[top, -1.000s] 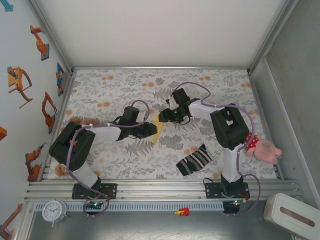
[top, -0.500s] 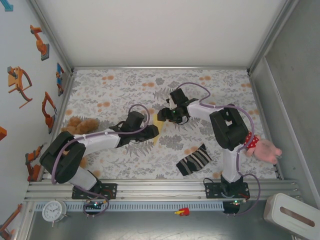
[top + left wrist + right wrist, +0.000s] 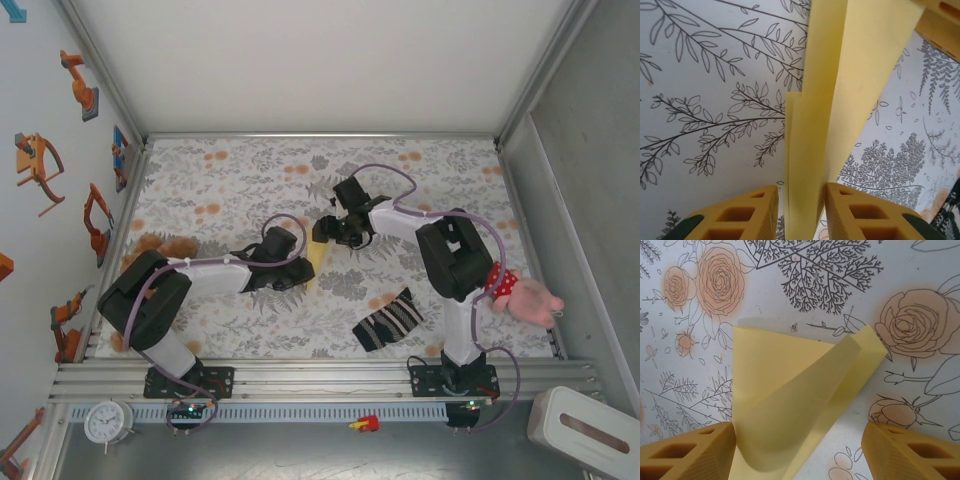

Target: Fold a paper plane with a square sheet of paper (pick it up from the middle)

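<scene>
Left gripper (image 3: 801,210) closing on the paper plane (image 3: 860,65), right gripper (image 3: 797,450) wide open above it, striped sock (image 3: 388,320) well apart.

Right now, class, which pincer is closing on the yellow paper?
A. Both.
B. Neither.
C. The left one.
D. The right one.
C: the left pincer has its fingers closing in on both sides of the folded yellow paper, while the right pincer stands wide open over it.
</scene>
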Robot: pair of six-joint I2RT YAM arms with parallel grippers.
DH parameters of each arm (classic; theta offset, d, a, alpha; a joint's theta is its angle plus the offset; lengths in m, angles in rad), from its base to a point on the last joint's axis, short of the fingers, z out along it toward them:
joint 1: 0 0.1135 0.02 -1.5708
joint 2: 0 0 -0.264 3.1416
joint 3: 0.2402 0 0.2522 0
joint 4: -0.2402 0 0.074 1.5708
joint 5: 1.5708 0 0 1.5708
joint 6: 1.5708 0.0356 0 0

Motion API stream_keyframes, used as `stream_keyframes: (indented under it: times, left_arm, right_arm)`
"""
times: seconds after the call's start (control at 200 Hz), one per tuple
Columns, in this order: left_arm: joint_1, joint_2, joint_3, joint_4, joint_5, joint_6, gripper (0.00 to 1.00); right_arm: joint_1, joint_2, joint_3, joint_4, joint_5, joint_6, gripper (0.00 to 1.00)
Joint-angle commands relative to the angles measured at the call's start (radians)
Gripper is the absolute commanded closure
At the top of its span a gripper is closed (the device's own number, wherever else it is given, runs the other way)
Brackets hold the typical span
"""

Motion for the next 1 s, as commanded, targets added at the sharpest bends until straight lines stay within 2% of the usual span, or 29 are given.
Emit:
stream_keyframes:
  times: [0.0, 0.551, 0.761, 0.997]
  left_arm:
    - [-0.002, 0.014, 0.002, -0.008, 0.003, -0.008, 0.72]
    - [-0.002, 0.058, -0.014, -0.014, -0.005, -0.018, 0.80]
    - [-0.002, 0.066, -0.005, -0.032, 0.001, -0.005, 0.79]
    - [-0.003, 0.085, 0.007, -0.052, 0.009, 0.011, 0.78]
  right_arm:
    - [0.006, 0.132, -0.048, -0.082, 0.104, 0.013, 0.31]
    - [0.010, 0.103, -0.021, -0.106, 0.088, -0.001, 0.31]
    - [-0.007, -0.061, 0.008, -0.120, 0.069, -0.024, 0.31]
    - [-0.029, -0.293, -0.130, -0.042, 0.042, -0.047, 0.32]
